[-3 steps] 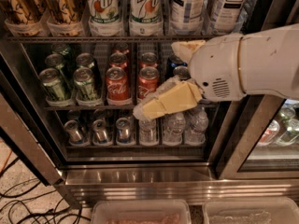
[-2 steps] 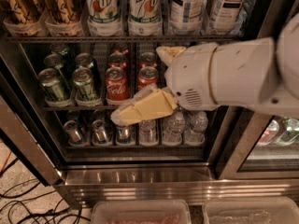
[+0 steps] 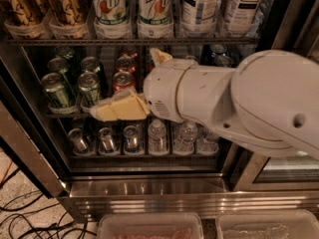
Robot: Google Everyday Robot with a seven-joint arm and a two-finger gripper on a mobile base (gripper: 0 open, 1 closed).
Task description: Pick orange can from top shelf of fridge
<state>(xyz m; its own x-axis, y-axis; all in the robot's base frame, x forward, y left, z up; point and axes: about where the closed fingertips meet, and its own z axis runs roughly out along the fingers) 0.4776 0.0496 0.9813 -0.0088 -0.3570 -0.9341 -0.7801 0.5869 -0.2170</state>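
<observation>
The fridge (image 3: 149,188) fills most of the view, and its shelves of drinks are seen from the front. A big white robot arm (image 3: 259,101) is reached in from the right, in front of the middle shelf. The top shelf (image 3: 124,42) is seen as a dark wire rail across the upper part. On it, at the far left, an orange can (image 3: 66,3) is stood upright in a clear cup tray, with a second orange can (image 3: 19,6) just beside it on the left. Two 7up cans (image 3: 132,4) are placed to the right of them. The gripper (image 3: 124,82) is held lower than this shelf, in front of the green cans (image 3: 57,88) and a red can (image 3: 123,79). Its two cream fingers (image 3: 119,108) are spread wide apart and nothing is held between them. The orange cans are not touched
</observation>
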